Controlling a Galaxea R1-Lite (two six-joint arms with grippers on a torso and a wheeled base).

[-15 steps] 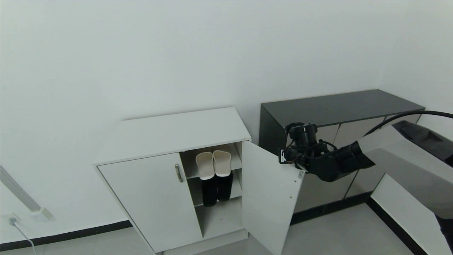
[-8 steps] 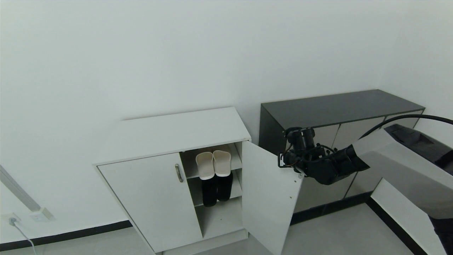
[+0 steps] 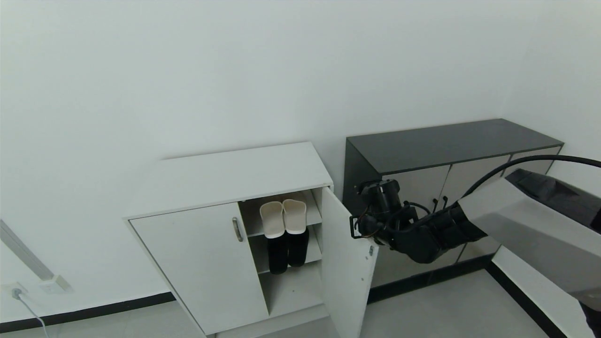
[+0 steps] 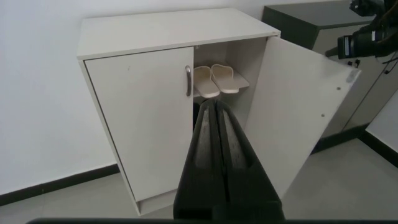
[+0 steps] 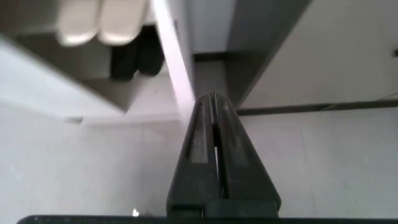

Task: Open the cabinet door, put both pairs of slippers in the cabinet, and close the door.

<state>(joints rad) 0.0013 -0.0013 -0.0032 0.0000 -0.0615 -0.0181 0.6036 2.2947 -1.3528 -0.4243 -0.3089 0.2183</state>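
Note:
The white cabinet (image 3: 235, 173) has its left door (image 3: 202, 263) shut and its right door (image 3: 347, 263) standing wide open. A white pair of slippers (image 3: 284, 217) lies on the upper shelf, and a black pair (image 3: 287, 251) on the shelf below. My right gripper (image 3: 361, 230) is shut and rests against the outer face of the open door near its free top corner. In the right wrist view the shut gripper (image 5: 211, 99) points along the door's edge (image 5: 174, 62). My left gripper (image 4: 216, 106) is shut, empty and held back from the cabinet front, aimed at the white slippers (image 4: 221, 79).
A dark-topped sideboard (image 3: 450, 141) stands against the wall right of the cabinet, close behind my right arm. A wall socket with a cable (image 3: 16, 293) sits low at the far left. Bare floor (image 3: 446, 310) lies in front of both pieces of furniture.
The right gripper has moved left, and the right door has swung a little way with it but is still wide open. The slippers have stayed in place.

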